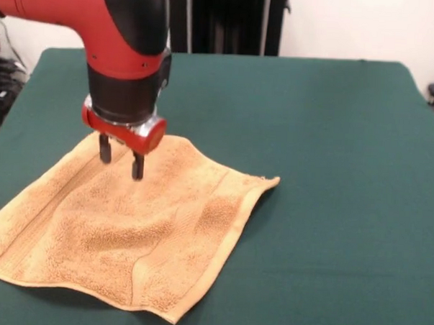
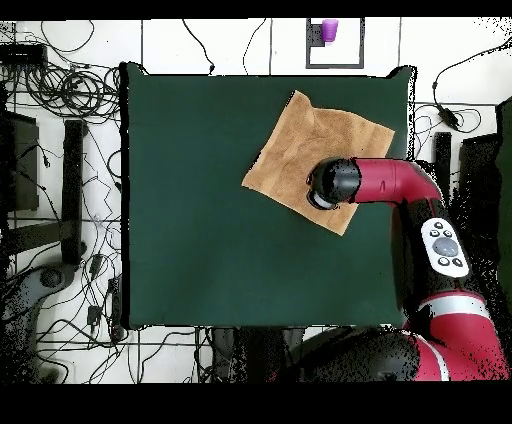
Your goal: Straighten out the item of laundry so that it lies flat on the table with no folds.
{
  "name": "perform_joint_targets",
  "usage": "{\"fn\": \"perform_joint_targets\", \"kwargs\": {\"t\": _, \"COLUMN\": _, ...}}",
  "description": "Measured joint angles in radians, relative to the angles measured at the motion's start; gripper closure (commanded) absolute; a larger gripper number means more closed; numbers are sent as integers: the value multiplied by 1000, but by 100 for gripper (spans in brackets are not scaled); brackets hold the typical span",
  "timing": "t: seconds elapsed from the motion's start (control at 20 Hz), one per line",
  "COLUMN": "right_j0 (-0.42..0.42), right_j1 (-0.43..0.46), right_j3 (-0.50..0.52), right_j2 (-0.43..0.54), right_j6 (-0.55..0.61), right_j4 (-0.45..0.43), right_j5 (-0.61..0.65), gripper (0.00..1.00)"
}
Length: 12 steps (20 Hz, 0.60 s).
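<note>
towel (image 1: 127, 230) lies just under parted gripper (image 1: 120, 158) jaws

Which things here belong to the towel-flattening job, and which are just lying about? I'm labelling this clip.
Belongs to the job:
the towel, spread out but still rippled
the table
the gripper, open above the towel's far part

Just lying about:
a purple cup on the floor beyond the table
cables on the floor round the table
</note>
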Motion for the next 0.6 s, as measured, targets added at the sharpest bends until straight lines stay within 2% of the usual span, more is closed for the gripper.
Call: {"fn": "perform_joint_targets", "kwargs": {"t": 0.6, "right_j0": -27, "right_j1": -50, "right_j3": 90, "right_j2": 0, "right_j6": 0, "right_j4": -36, "right_j5": 64, "gripper": 0}}
